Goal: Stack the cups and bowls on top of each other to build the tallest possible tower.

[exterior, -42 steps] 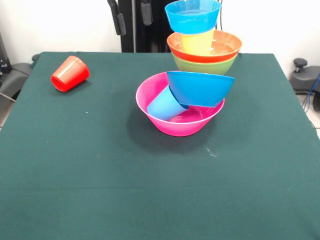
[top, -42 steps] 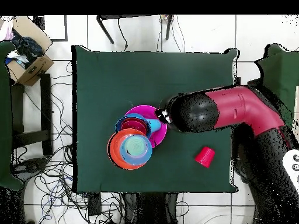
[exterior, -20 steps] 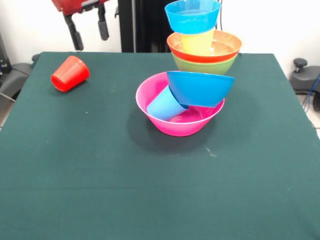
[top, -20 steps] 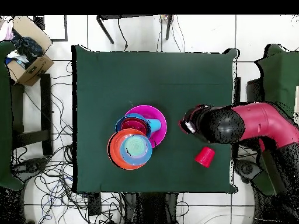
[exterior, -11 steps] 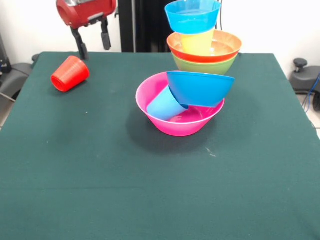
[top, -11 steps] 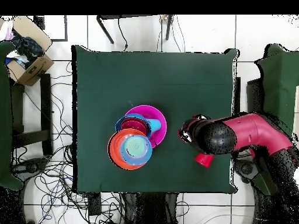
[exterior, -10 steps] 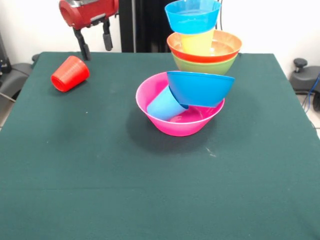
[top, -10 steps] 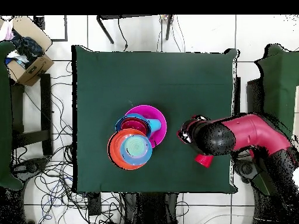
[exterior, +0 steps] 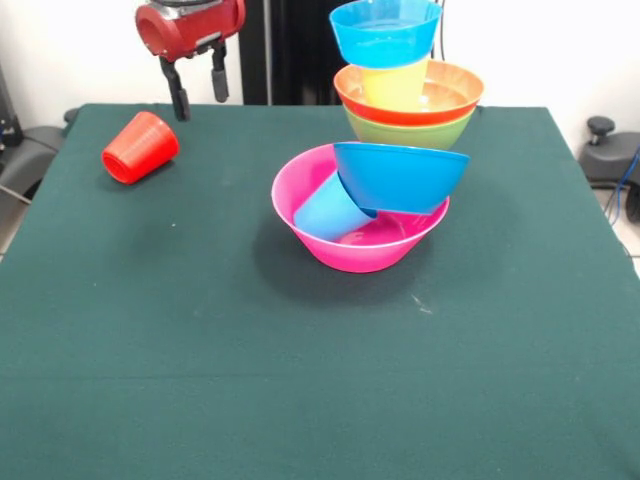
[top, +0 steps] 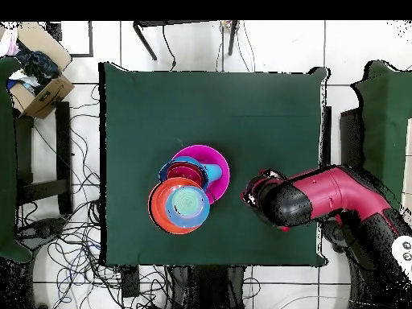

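Front view: my pincer (exterior: 197, 86) hangs with its two fingers apart and nothing between them, up above the table (exterior: 150, 330) and just beside the red cup (exterior: 140, 147), which lies tipped on its side on the cloth, well apart from the pink bowl (exterior: 355, 250). Pincer is spread, I judge, to drop around that cup since it's the only loose piece. Pink bowl sits upright as the base; inside it a light blue cup (exterior: 332, 208) lies slanted, and a blue bowl (exterior: 400, 176) leans tilted across the pink bowl's rim, propped on that cup, so it isn't seated flat. Behind the pink bowl is a second pile: green bowl (exterior: 410, 131) at the bottom, orange bowl (exterior: 409, 92) nested in it, yellow cup (exterior: 395, 84) standing in that, small blue bowl (exterior: 385, 30) balanced on top. Overhead view: my arm (top: 322, 197) covers the red cup, so it can't be seen there; the pink bowl (top: 211, 158) and the orange bowl pile (top: 179, 206) overlap, touching or nearly. Tower looks only partly built, two piles not joined.
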Robot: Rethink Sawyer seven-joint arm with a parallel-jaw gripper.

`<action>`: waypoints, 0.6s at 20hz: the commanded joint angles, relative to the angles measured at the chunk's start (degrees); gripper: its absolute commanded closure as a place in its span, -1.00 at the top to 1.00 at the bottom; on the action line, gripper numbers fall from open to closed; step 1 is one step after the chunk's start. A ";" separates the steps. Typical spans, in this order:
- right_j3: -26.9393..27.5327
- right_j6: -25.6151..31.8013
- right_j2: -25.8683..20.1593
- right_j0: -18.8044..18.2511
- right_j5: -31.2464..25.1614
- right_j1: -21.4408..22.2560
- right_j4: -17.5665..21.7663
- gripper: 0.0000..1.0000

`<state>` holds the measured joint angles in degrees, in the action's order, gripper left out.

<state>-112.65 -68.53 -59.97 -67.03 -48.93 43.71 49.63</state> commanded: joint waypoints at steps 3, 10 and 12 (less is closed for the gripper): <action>-5.53 5.91 1.24 0.39 9.56 8.10 11.33 1.00; -9.67 -7.89 5.32 7.44 13.89 16.59 17.47 1.00; -10.16 -10.93 6.93 9.90 13.76 16.70 17.54 1.00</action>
<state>-116.91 -68.63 -58.72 -64.83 -38.70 55.44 59.62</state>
